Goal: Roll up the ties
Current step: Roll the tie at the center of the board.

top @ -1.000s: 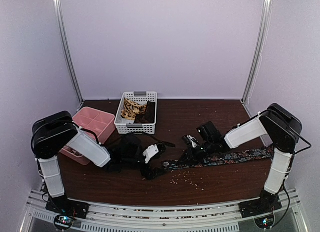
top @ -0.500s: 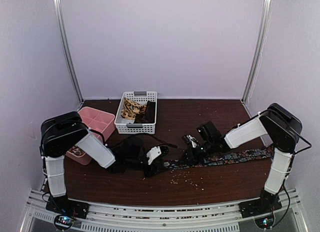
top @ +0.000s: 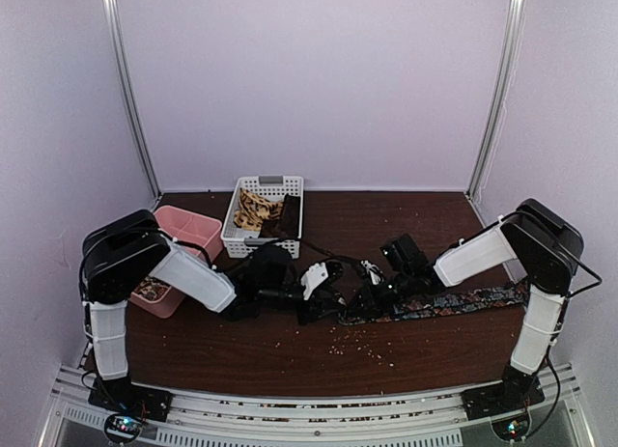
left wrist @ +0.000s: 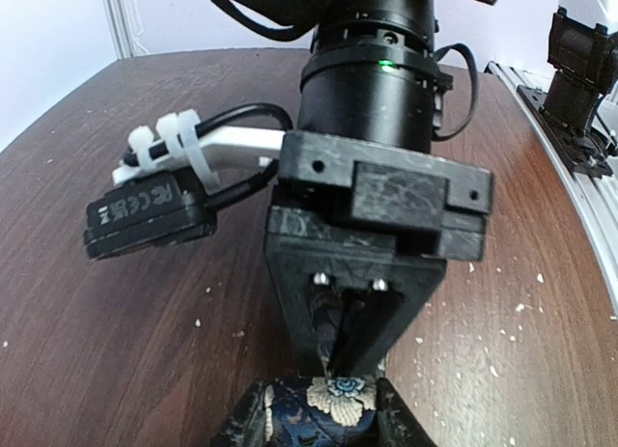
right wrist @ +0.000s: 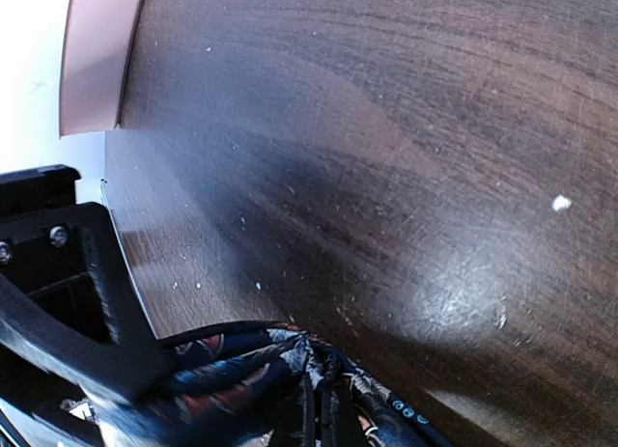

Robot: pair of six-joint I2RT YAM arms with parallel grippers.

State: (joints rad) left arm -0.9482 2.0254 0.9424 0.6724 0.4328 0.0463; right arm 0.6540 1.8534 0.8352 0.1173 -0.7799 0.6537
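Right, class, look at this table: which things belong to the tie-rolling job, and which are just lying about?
Part of the job:
- floral tie, lying along the table
- tan patterned tie, in the white basket
- dark brown tie, in the same basket

Just lying about:
- white basket
- pink tray
- pale crumbs scattered on the table

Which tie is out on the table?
The floral tie, stretched across the table; the tan tie and brown tie lie in the basket.

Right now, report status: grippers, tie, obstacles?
Left gripper part open, right gripper shut on floral tie. Tie mostly stretched out rightward. Basket and tray behind, apart.
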